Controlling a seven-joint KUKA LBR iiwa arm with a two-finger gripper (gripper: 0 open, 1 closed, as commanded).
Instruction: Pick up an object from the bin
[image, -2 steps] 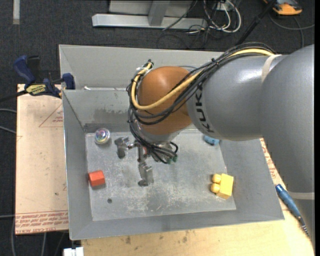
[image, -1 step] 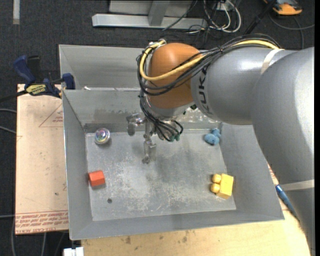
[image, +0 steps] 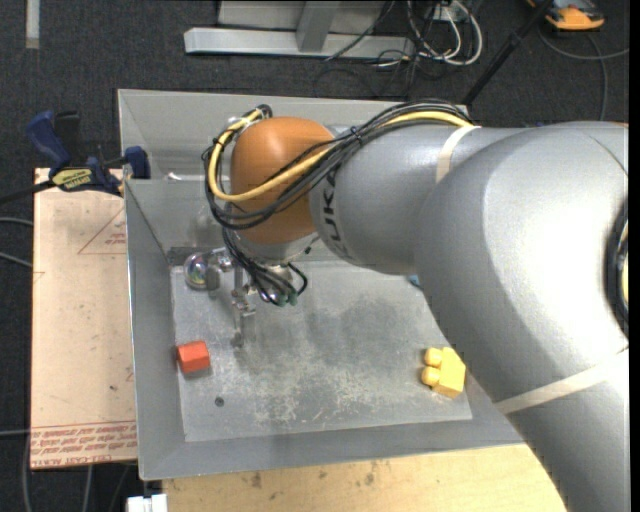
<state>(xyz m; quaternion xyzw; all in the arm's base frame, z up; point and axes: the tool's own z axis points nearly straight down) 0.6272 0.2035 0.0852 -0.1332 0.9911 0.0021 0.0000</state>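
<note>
Red cube (image: 193, 357) | lower left of gripper (image: 240, 332) (near, not touching)

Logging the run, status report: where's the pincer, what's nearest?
Pincer low over bare bin floor, left-centre. Red cube nearest, front-left, apart. Shiny metal piece behind-left. Yellow block far right.

The arm (image: 500, 210) is a run of fat, rounded silver-grey shells with pale seam bands and dark lettering (image: 328, 222). At its nine o'clock end sits a glossy orange dome (image: 275, 160), looped by yellow and black cables (image: 345, 142). Below hangs a slim metal tool (image: 240, 318).
</note>
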